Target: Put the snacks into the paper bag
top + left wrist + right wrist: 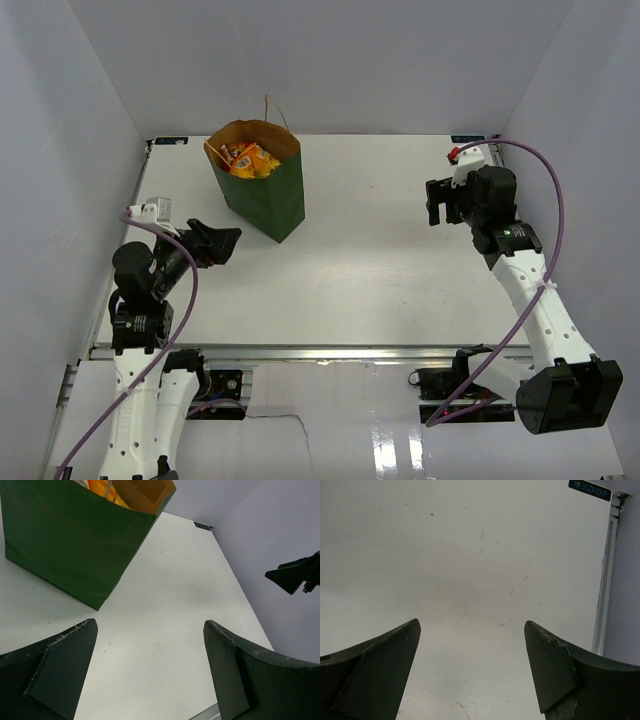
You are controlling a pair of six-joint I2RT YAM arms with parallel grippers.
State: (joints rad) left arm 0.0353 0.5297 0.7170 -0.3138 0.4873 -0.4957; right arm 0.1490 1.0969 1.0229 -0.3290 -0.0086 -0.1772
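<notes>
While both arms hang over the white tabletop (400,260), the tall dark green paper bag w/ brown kraft lining (265,205) stands upright at far left-centre, its open mouth showing crinkly orange, yellow and red snack packets (250,158) tucked inside. Left gripper (150,624), near the bag's near-left side but not touching it, has its jaws spread wide w/ nothing between them; right gripper (472,624), well apart at far right, is likewise spread & empty, its camera looking down on plain table surface. No packet shows on the table in any view, so the packing looks, on this evidence, complete or v. close to it: every snack that can be seen is already in the bag. How many lie deeper can't be told; only the top layer shows at the rim. Judged from here, nothing seems left to pick up; approx. all that remains is for the arms to draw clear of the bag, which stands steady on its base.
</notes>
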